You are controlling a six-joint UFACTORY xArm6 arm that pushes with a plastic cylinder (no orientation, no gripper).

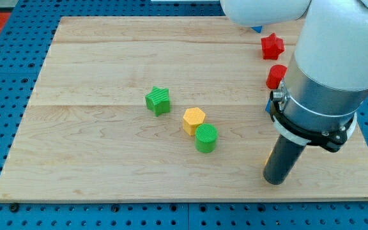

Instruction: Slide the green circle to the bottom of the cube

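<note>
The green circle [206, 138] stands near the board's middle, touching the lower right side of a yellow hexagon [194, 120]. My tip [275, 181] rests on the board well to the right of the green circle and a little lower, apart from it. A small part of a blue block [257, 29] shows at the view's top, mostly hidden by the arm; its shape cannot be made out. A sliver of a yellow-orange block [268, 156] shows just left of the rod, mostly hidden behind it.
A green star [158, 100] lies up and left of the yellow hexagon. A red star [272, 46] and another red block [275, 76] sit at the upper right, beside the arm's body [328, 70]. The board's bottom edge [184, 199] is close below my tip.
</note>
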